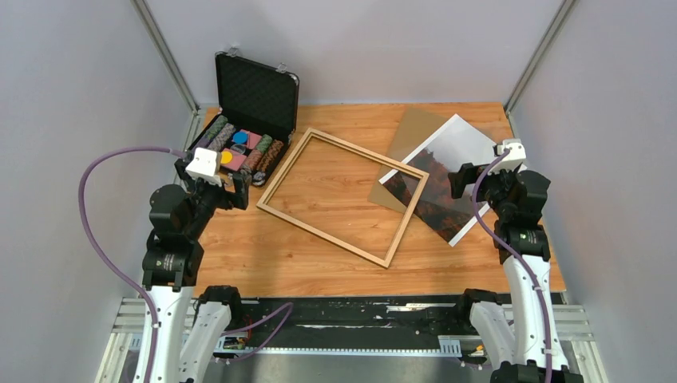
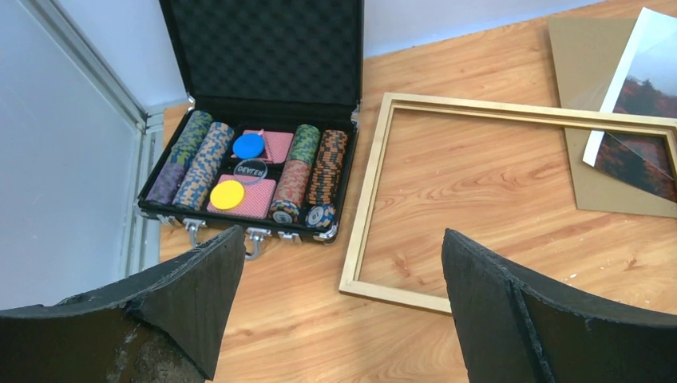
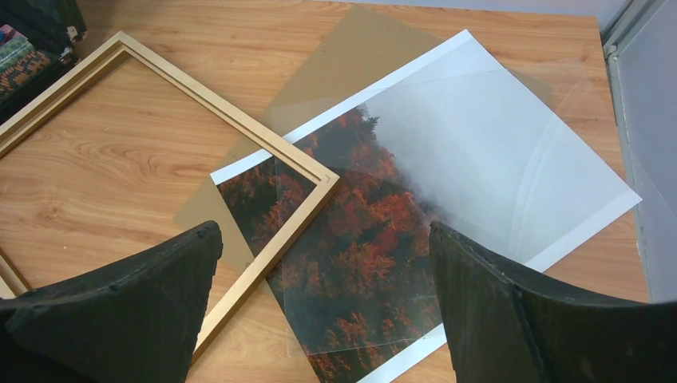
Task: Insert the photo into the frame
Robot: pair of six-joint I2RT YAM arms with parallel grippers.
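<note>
- Left gripper [image 2: 342,249]: spread wide, holding nothing, above the near-left bench [image 1: 319,259].
- Right gripper [image 3: 324,239]: spread wide, empty, over the photo [image 1: 457,159].
- The photo lies face up at right, its left corner under the frame [image 1: 367,152], which lies mid-bench.

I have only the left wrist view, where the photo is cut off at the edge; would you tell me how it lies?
Observer: The photo lies flat, picture side up, with its pale sky end at the far side.
Operator: Thank you. Is anything resting on it?
Observer: Yes, one corner of the frame lies over its dark treed end.
Operator: And the other arm?
Observer: The right gripper hovers open above the photo, holding nothing.
</note>
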